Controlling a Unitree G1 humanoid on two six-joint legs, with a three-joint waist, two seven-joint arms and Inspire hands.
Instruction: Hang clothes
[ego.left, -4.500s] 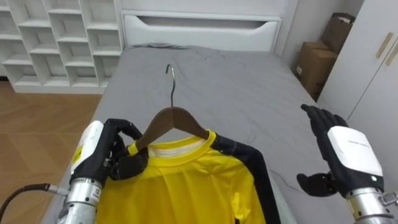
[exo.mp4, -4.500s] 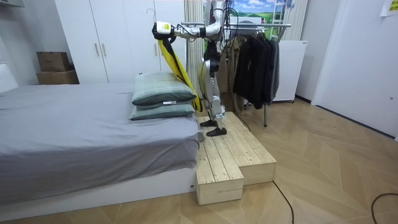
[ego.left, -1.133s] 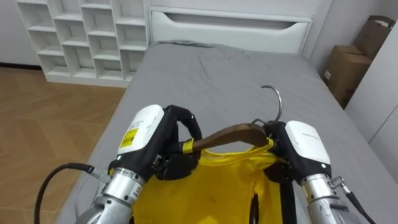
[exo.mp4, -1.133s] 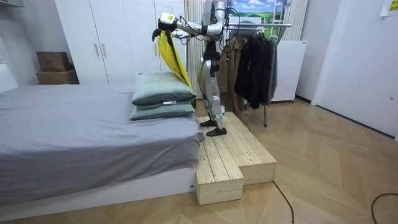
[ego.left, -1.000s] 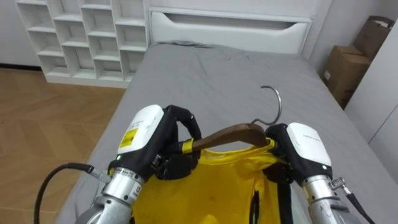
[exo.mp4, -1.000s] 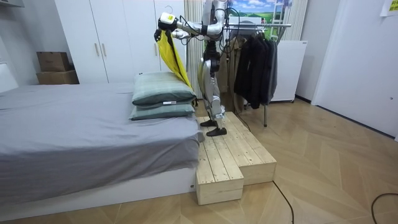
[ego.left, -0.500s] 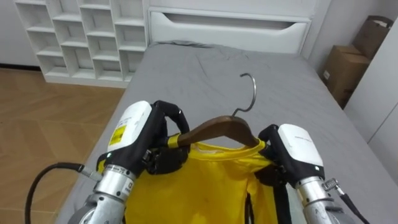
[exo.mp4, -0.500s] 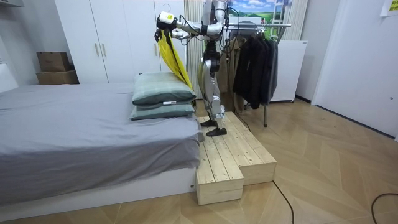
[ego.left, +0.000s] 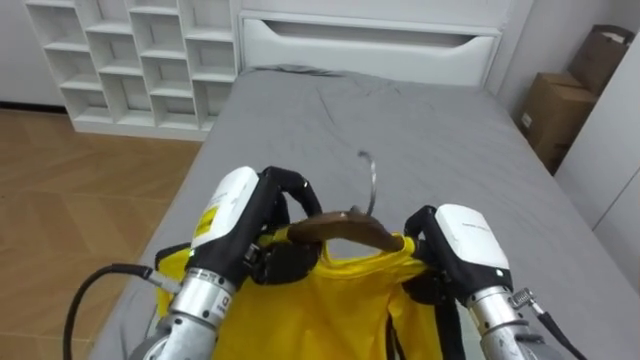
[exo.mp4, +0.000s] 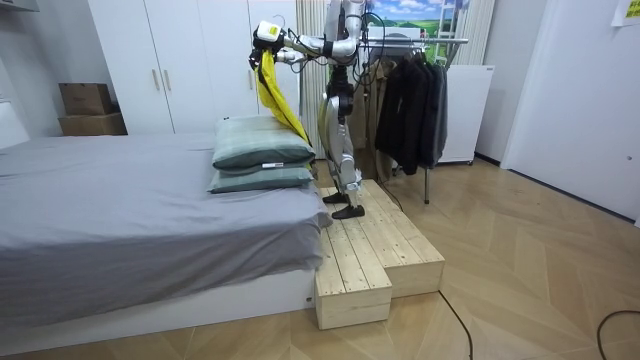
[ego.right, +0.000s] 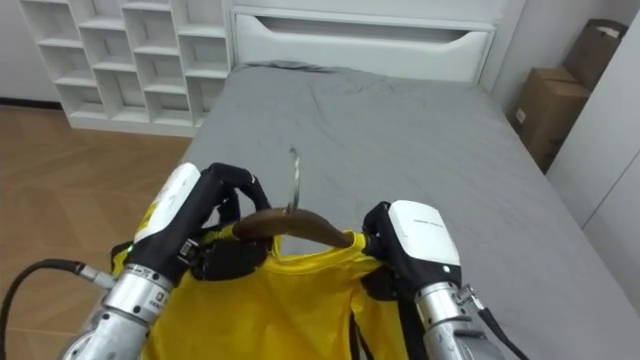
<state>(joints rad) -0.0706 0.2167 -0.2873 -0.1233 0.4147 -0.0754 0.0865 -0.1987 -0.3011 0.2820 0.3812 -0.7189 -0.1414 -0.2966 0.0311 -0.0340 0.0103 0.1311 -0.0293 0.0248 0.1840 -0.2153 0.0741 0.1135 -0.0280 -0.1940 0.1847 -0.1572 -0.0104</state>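
One yellow shirt (ego.left: 330, 300) above grey bed (ego.left: 430, 120), white shelving (ego.left: 120, 60)

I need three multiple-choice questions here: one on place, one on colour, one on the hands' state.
1. The robot stands: A) on the wooden platform by the bed B) on the bed C) on a chair
2. The shirt on the hanger is: A) white B) yellow C) red
3. The left hand and right hand are: A) open B) shut on the hanger C) empty fists
Key: 1A, the room view shows it there; 2B, yellow cloth hangs below; 3B, both curl round its ends.
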